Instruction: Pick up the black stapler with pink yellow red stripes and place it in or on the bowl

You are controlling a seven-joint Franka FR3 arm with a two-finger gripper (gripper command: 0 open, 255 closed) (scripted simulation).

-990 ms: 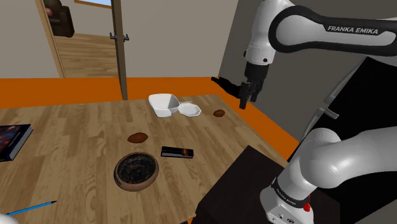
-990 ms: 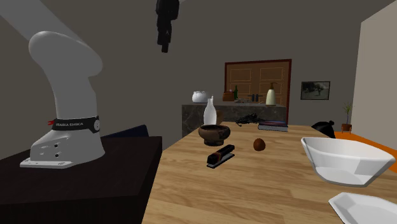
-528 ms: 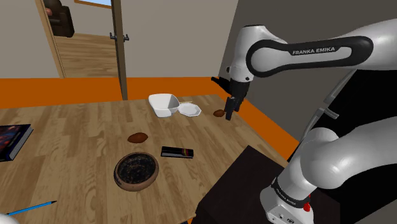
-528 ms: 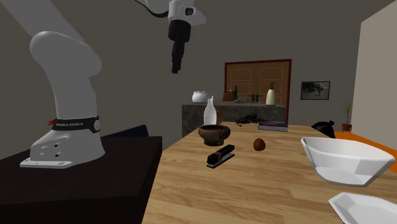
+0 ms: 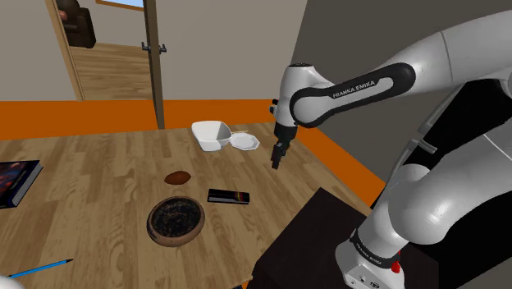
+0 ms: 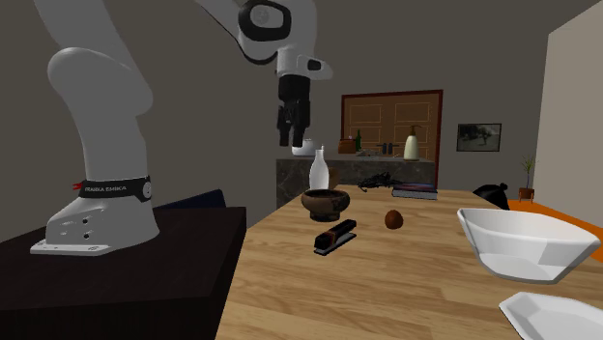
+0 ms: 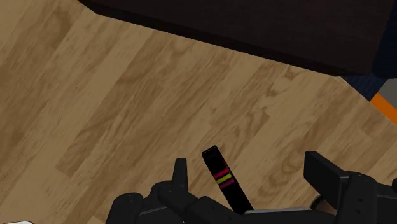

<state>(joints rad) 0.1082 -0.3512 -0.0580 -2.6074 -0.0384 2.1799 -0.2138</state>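
Observation:
The black stapler (image 5: 228,196) with pink, yellow and red stripes lies flat on the wooden table (image 5: 98,164), just right of a dark brown bowl (image 5: 176,220) in the shoulder view. My gripper (image 5: 276,160) hangs open in the air above the table, up and to the right of the stapler, holding nothing. In the second exterior view the gripper (image 6: 293,140) is high above the stapler (image 6: 335,237) and the dark bowl (image 6: 326,202). In the wrist view the stapler (image 7: 226,180) lies on the table far beneath the spread fingers (image 7: 181,173), nearer this one.
A white bowl (image 5: 212,135) and a white plate (image 5: 244,141) stand at the table's far side. A brown lump (image 5: 177,177) lies near the dark bowl. A book (image 5: 16,181) and a blue pencil (image 5: 37,268) lie at the left. The dark stand (image 5: 328,238) borders the table.
The arm has swung down and towards the shoulder view's left, bringing the gripper from beyond the table's edge to above the table. The fingers stayed apart. Nothing on the table moved.

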